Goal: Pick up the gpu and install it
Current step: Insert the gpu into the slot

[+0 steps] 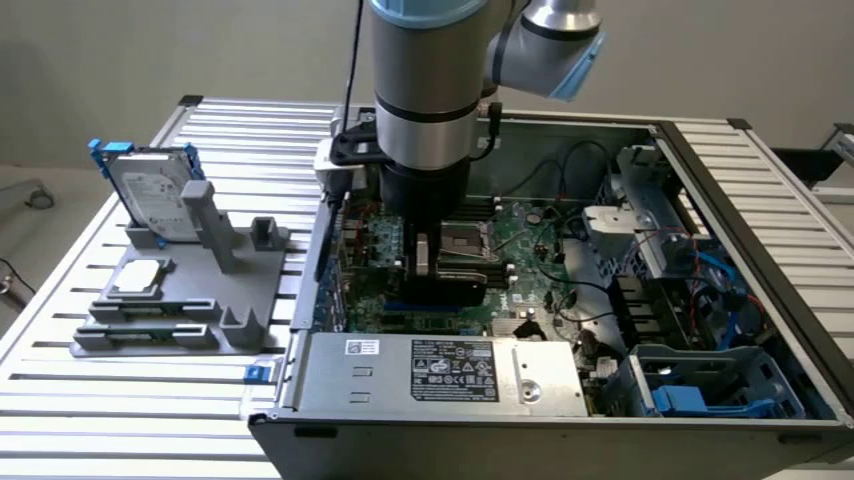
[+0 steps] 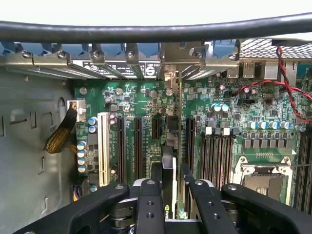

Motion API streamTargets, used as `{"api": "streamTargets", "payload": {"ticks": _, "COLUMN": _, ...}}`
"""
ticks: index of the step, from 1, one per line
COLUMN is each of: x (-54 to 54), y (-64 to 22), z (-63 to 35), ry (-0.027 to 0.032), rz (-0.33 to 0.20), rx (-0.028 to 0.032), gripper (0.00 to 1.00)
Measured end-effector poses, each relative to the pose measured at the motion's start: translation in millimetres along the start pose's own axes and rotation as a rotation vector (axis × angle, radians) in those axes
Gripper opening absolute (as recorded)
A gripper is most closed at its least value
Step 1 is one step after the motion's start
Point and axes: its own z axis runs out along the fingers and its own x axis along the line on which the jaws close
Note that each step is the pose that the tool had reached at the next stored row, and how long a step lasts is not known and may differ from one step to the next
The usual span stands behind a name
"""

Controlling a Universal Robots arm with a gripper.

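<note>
In the wrist view the gpu (image 2: 168,158) is seen edge-on, a thin black card with a green board edge. It stands upright between my fingers (image 2: 156,178), and its silver end bracket (image 2: 179,68) reaches the case's rear slot openings. My gripper (image 2: 170,178) is shut on the card. The card stands in line with the black expansion slots (image 2: 138,146) of the green motherboard (image 2: 229,102). I cannot tell if it is seated in a slot. In the exterior view my gripper (image 1: 435,275) is down inside the open computer case (image 1: 747,190), low over the motherboard (image 1: 534,250).
A grey fixture (image 1: 174,320) at the exterior view's left holds a silver hard drive with blue frame (image 1: 147,190) and a small square processor chip (image 1: 140,278). The power supply (image 1: 441,370), drive cages (image 1: 641,230) and red cables (image 2: 287,92) crowd the case. The open processor socket (image 2: 263,183) lies beside my gripper.
</note>
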Motion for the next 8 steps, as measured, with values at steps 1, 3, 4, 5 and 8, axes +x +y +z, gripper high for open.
{"api": "streamTargets", "payload": {"ticks": 1, "x": 0.1, "y": -0.3, "z": 0.1, "ry": -0.0003, "rz": 0.000, "rx": 0.0000, "gripper": 0.26}}
{"api": "streamTargets", "payload": {"ticks": 3, "x": 0.3, "y": -1.1, "z": 0.3, "ry": -0.0015, "rz": 0.000, "rx": -0.0001, "gripper": 0.26}}
{"api": "streamTargets", "payload": {"ticks": 4, "x": 0.2, "y": -1.9, "z": 0.5, "ry": -0.0030, "rz": 0.001, "rx": 0.0001, "gripper": 0.26}}
{"api": "streamTargets", "payload": {"ticks": 5, "x": 0.3, "y": -2.4, "z": 0.6, "ry": -0.0041, "rz": 0.002, "rx": 0.0001, "gripper": 0.26}}
{"api": "streamTargets", "payload": {"ticks": 8, "x": 0.3, "y": -2.5, "z": 1.5, "ry": -0.0068, "rz": 0.007, "rx": 0.0004, "gripper": 0.26}}
